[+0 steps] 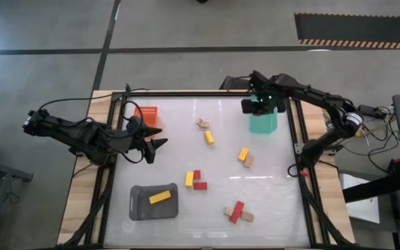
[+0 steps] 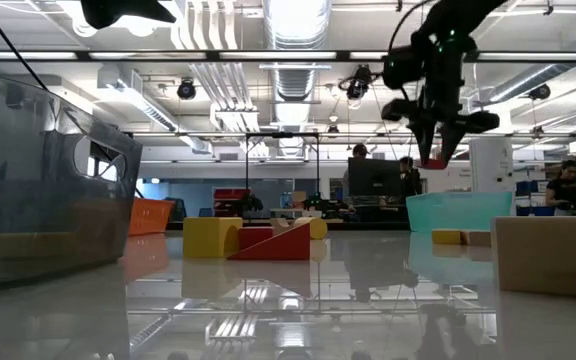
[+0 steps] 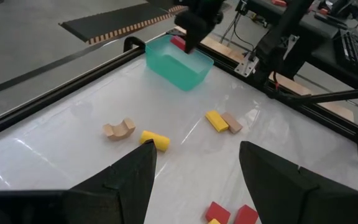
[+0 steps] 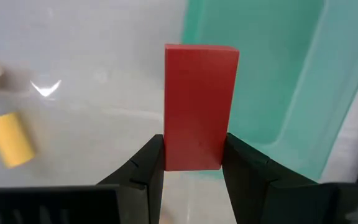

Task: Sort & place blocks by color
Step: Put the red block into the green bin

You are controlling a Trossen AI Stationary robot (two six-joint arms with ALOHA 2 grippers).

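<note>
1. High view: the right gripper (image 1: pixel 258 105) hangs over the far part of the green tray (image 1: pixel 264 123) at the far right of the table. The left gripper (image 1: pixel 157 136) waits at the table's left side, just beside the orange tray (image 1: pixel 147 113), its fingers spread and empty. Ahead of its jaws lie loose blocks – a tan block (image 1: pixel 203 123) with a yellow block (image 1: pixel 209 137) near it. A yellow piece (image 1: pixel 160 197) lies in the grey tray (image 1: pixel 153 202).

2. Low view: the right gripper (image 2: pixel 434 150) hangs above the green tray (image 2: pixel 458 211), apart from it, with a red block (image 2: pixel 432 161) showing at its tips.

3. Left wrist view: the left gripper's fingers (image 3: pixel 132 180) stand wide apart with nothing between them. Ahead of the jaws lie a tan arched block (image 3: pixel 119 129) and a yellow block (image 3: pixel 154 140), close together; farther out, a yellow and tan pair (image 3: pixel 222 121) lies side by side, and beyond that the green tray (image 3: pixel 179 64).

4. Right wrist view: the right gripper (image 4: pixel 193 162) is clamped on the red block (image 4: pixel 197 106) – upright between the jaws, pinched at its lower end. Past it, to one side, is the green tray (image 4: pixel 278 81); the block hangs over the tray's edge.
</note>
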